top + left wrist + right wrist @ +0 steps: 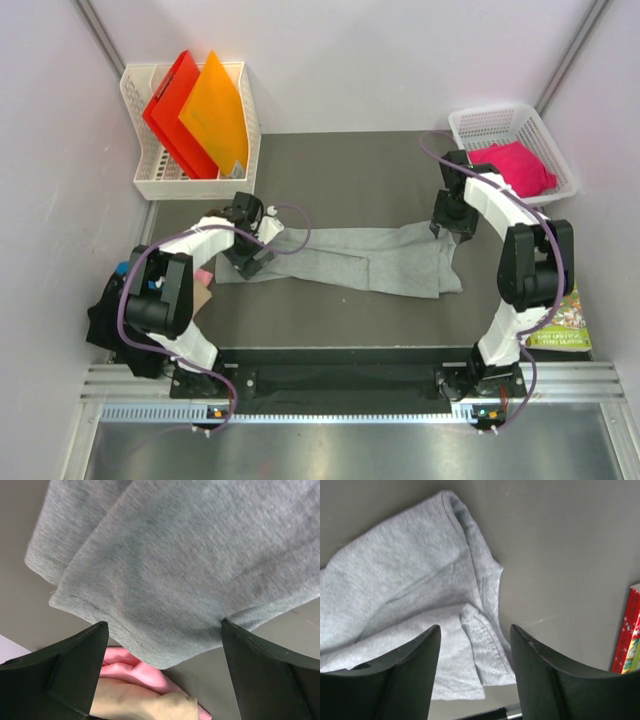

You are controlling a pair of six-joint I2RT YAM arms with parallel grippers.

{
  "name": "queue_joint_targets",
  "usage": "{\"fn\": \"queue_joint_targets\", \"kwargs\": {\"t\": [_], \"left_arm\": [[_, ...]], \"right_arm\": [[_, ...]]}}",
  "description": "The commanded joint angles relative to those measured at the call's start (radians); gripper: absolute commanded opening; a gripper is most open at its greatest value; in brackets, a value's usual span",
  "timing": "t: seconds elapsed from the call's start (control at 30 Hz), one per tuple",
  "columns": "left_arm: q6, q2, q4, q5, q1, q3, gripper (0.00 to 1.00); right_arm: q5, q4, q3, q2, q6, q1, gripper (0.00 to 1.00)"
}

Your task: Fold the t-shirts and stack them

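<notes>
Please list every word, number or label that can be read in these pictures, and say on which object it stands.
No text is readable in any view.
Picture book: there is printing on the cover, but it is too small and blurred to read.
Grey shirt: no writing visible.
Folders: no writing visible.

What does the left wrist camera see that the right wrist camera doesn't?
Only the left wrist view: a pink cloth and a tan piece next to it, by the hem of the grey t-shirt. Only the right wrist view: the edge of a colourful book at far right. Both: the grey t-shirt on the dark table, under an open, empty gripper, the left gripper in one and the right gripper in the other.
</notes>
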Motion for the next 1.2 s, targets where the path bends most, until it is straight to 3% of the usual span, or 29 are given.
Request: {"fn": "queue_joint_targets", "kwargs": {"t": [0.0,0.33,0.47,0.93,1.07,1.17], "left_arm": [[-0.001,-0.008,-0.080,-0.008,0.009,0.032,0.99],[-0.005,-0.018,-0.083,-0.004,0.009,0.024,0.99],[-0.004,-0.021,-0.077,-0.004,0.009,0.012,0.99],[0.011,-0.024,-0.074,-0.008,0.009,-0.006,0.99],[0.011,-0.022,-0.077,-0.006,0.009,-0.003,0.99],[0.010,-0.021,-0.077,-0.004,0.009,-0.005,0.99]], "right_arm": [[-0.026,0.040,-0.058,-0.086,0.022,0.001,0.55],[-0.100,0.105,-0.095,-0.040,0.054,0.005,0.42],[-0.106,0.112,-0.078,-0.020,0.056,0.007,0.32],[-0.103,0.139,-0.053,0.041,0.056,0.007,0.26],[-0.083,0.141,-0.041,0.041,0.048,0.008,0.34],[-0.086,0.147,-0.038,0.053,0.045,0.007,0.29]]}}
